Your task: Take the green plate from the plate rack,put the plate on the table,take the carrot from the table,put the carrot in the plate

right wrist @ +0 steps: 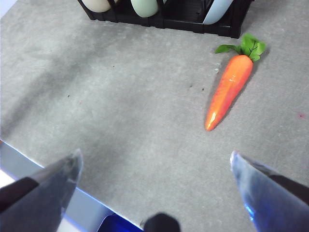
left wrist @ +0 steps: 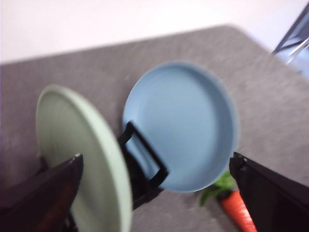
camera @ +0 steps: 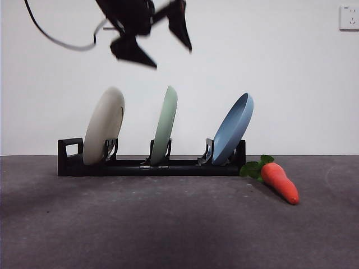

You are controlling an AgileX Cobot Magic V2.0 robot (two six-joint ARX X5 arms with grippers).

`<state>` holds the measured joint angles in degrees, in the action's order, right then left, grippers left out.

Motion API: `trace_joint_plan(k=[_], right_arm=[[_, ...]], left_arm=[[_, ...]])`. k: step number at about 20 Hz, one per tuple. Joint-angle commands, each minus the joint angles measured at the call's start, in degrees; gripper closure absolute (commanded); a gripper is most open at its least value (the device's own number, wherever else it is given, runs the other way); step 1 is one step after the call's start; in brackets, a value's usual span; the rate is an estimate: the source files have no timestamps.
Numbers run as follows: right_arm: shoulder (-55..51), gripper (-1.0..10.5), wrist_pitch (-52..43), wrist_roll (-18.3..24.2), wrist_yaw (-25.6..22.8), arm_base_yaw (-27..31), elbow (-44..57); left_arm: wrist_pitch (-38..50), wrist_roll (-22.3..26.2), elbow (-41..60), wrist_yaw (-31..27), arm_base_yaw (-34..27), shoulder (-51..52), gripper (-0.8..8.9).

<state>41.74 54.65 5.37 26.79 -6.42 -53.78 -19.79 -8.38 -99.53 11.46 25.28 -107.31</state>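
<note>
The green plate [camera: 164, 126] stands upright in the middle slot of the black plate rack [camera: 168, 167] on the grey table [camera: 140, 224]. My left gripper [camera: 168, 56] is open and empty, hanging above the rack over the green plate, well clear of it. The left wrist view shows the green plate [left wrist: 72, 140] partly behind its left jaw. The carrot [camera: 280, 182] lies on the table just right of the rack, leaves toward the rack. My right gripper [right wrist: 155, 154] is open and empty above the table's near side, with the carrot [right wrist: 229, 92] in front of it.
A cream-white plate [camera: 104, 126] stands in the rack's left slot and a blue plate [camera: 233, 129] in its right slot. The rack's loop handle [camera: 70, 148] is at its left end. The table's edge [right wrist: 43, 166] lies under the right gripper.
</note>
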Motion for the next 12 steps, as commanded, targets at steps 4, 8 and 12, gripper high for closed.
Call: trace_joint_plan(k=[4, 8, 12], right_arm=[[-0.11, 2.9, -0.11, 0.07, -0.13, -0.13, -0.20], [-0.11, 2.9, -0.09, 0.07, -0.13, -0.13, -0.20], [0.00, 2.9, -0.09, 0.07, -0.13, -0.13, -0.20]], left_arm=[[2.21, 0.63, 0.00, -0.85, 0.15, -6.73, 1.53], [2.19, 0.61, 0.00, -1.09, 0.50, -8.90, 2.64], [3.67, 0.48, 0.00, -0.50, 0.52, -8.90, 6.73]])
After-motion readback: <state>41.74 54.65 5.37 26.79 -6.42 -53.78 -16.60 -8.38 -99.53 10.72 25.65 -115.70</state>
